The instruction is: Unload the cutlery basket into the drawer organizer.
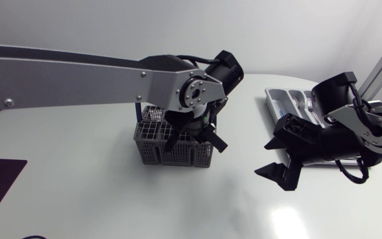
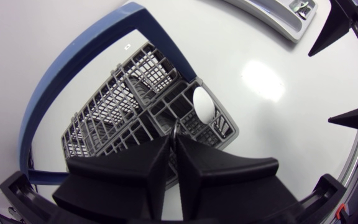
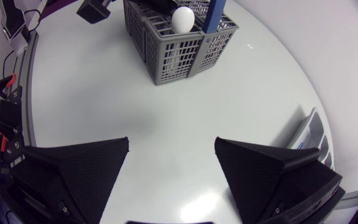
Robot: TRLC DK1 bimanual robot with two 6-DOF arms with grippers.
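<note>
As far as I can tell, this job is somewhere mid-way or earlier, definitely not wrapped up. The cutlery basket sits near the middle of the counter, and it's got at least one white oval-ended piece poking up out of a corner cell, so there's stuff left to unload. The left gripper is down in the basket under its blue handle, jaws pinched nearly together on what looks like a thin metal piece. My guess is that's a handle about to get lifted out, but I can't make out what kind of utensil it is. The right gripper hangs over bare counter between basket and organizer, jaws spread wide with nothing in them. The drawer organizer is off on the right side, well apart from the basket and half hidden by the right arm. There's a glint of something silvery in it, so maybe a piece or two is already in there; hard to say. Labels-wise: nothing readable anywhere, just a tiny mark on the counter that's too small to make out.
</note>
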